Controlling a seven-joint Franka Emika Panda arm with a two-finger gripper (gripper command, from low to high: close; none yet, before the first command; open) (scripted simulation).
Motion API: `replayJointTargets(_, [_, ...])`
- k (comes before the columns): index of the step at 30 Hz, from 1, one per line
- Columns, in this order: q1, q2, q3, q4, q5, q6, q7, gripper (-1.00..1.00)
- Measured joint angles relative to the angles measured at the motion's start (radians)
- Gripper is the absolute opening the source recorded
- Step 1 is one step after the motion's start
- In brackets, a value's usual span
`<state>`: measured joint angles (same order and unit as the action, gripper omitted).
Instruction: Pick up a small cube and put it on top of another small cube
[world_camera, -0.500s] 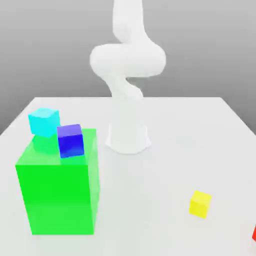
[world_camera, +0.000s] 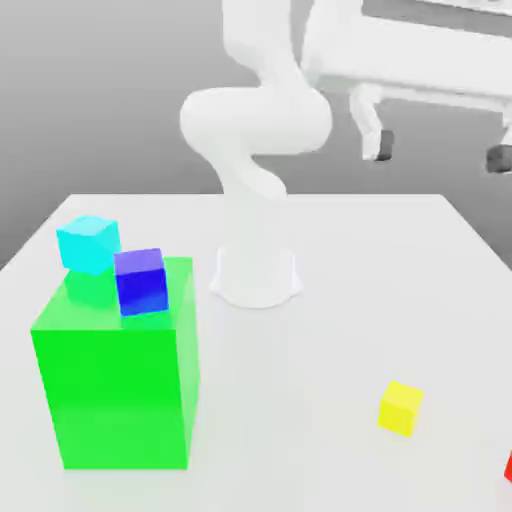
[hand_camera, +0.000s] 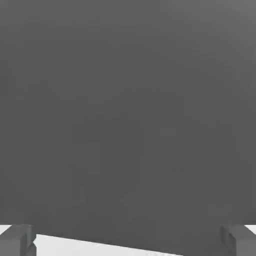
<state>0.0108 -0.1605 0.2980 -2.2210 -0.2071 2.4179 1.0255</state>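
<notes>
The gripper (world_camera: 437, 152) hangs high above the table (world_camera: 330, 330) in the exterior view, its two dark fingertips spread wide apart with nothing between them. The hand view confirms this: the fingertips (hand_camera: 17, 240) stand at opposite edges of the picture, with open space between.

The red cube (world_camera: 508, 467) lies well below the gripper and off toward the exterior view's right, at the picture's very edge, where only a sliver of it is visible on the table. The yellow cube (world_camera: 400, 408) sits on the table below the gripper and nearer the camera, well apart from it.

The blue cube (world_camera: 140, 282), with its lighter violet top, rests on the upper face of the green block (world_camera: 115, 390), far to the exterior view's left of the gripper and lower than it. The cyan cube (world_camera: 88, 243) appears to rest on the same face, just beside and behind the blue one; whether the two touch cannot be told.

Judgement: the wide stance and the height suit an approach not yet begun; no pickup has been made. Because the target stands raised on the block, the carried cube will need lifting clear of that height, and the cyan neighbour leaves little room on that side.

The exterior view gives all cube positions. The hand view gives none of them, looking out at grey background with a strip of table edge; it adds only the plain finger spacing.
</notes>
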Motion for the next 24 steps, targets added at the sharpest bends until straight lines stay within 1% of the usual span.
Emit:
replayJointTargets(4, [0.046,0.147,0.037,0.018,-0.058,0.025,0.059,0.00])
replayJointTargets(9, [0.106,0.325,0.057,0.040,-0.109,0.060,0.118,0.00])
replayJointTargets(13, [0.155,0.462,0.074,0.056,-0.128,0.093,0.150,0.00])
replayJointTargets(17, [0.205,0.592,0.096,0.070,-0.126,0.130,0.168,0.00])
replayJointTargets(19, [0.232,0.662,0.082,0.084,-0.146,0.168,0.187,0.00])
replayJointTargets(21, [0.263,0.735,0.047,0.102,-0.182,0.218,0.213,0.00])
replayJointTargets(22, [0.276,0.764,0.031,0.110,-0.197,0.239,0.224,-1.00])
replayJointTargets(24, [0.276,0.764,0.031,0.110,-0.197,0.239,0.224,-1.00])
